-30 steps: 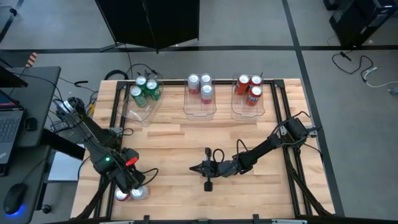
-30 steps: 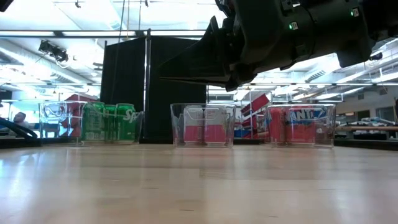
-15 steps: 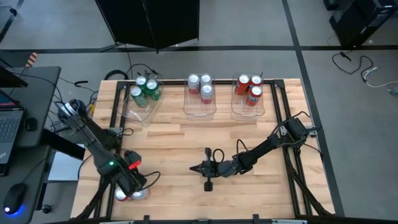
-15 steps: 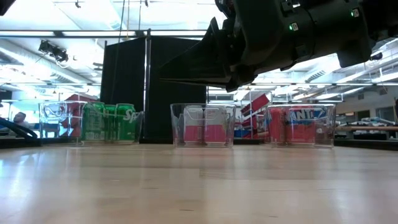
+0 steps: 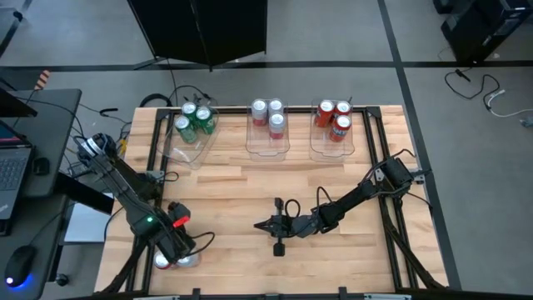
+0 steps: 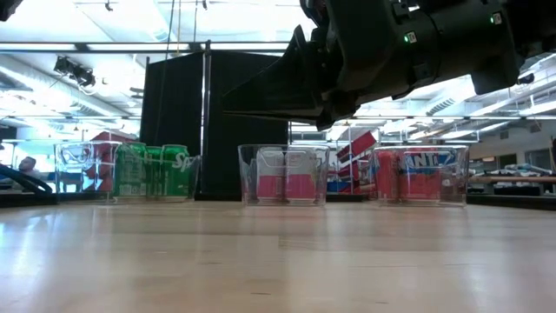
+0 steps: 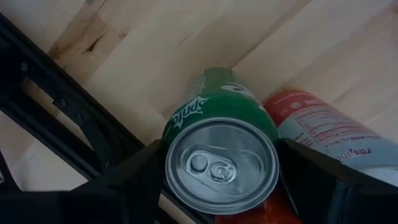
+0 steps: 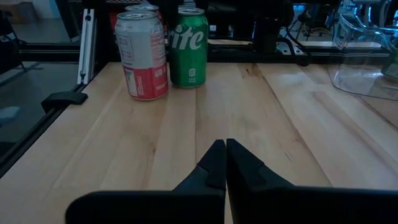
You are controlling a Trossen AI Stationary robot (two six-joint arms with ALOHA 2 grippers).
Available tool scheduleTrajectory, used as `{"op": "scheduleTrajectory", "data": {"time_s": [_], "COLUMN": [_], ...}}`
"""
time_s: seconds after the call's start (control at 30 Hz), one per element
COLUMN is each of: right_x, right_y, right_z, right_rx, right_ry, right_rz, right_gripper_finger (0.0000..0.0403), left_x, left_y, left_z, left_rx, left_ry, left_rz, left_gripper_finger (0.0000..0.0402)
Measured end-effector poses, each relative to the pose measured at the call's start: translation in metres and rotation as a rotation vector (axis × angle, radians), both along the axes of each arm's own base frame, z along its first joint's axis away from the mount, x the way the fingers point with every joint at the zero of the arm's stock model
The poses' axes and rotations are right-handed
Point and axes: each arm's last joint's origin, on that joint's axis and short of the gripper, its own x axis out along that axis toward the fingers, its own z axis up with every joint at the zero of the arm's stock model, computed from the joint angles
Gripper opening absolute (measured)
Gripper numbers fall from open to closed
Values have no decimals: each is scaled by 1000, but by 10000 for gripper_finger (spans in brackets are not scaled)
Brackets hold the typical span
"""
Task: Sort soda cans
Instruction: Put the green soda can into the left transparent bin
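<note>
fingers flank green can.

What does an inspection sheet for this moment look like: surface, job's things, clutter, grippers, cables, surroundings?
Surface: light wooden table top in a black frame.
Job's things: three green metal soda cans, three silver-white cans and three red cans each in their own clear plastic bin at the far edge; a green can, a silver-white and red can and one more stand loose at the near left corner.
Clutter: nothing seen.
Grippers: left gripper straddles the loose green can, fingers on either side; right gripper shut, empty, low over mid-table.
Cables: black leads behind the table.
Surroundings: laptop on a side desk.
</note>
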Motion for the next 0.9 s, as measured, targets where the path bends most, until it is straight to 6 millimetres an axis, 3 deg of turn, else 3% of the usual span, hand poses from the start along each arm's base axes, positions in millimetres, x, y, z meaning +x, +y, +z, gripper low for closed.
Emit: {"op": "scheduleTrajectory", "data": {"time_s": [0.17, 0.47, 0.7, 0.9], "right_x": [0, 0, 0, 0], "right_y": [0, 0, 0, 0], "right_z": [0, 0, 0, 0], "right_rx": [0, 0, 0, 6], "right_ry": [0, 0, 1, 3], "right_rz": [0, 0, 0, -2], "right_gripper_finger": [0, 0, 0, 0], "left_x": [9, 27, 49, 68], "left_y": [4, 29, 69, 116], "left_z": [12, 49, 82, 101], "left_rx": [16, 77, 154, 198], "left_ry": [-26, -47, -108, -152], "left_rz": [-24, 2, -7, -10], "left_gripper_finger": [238, 237, 237, 237]}}
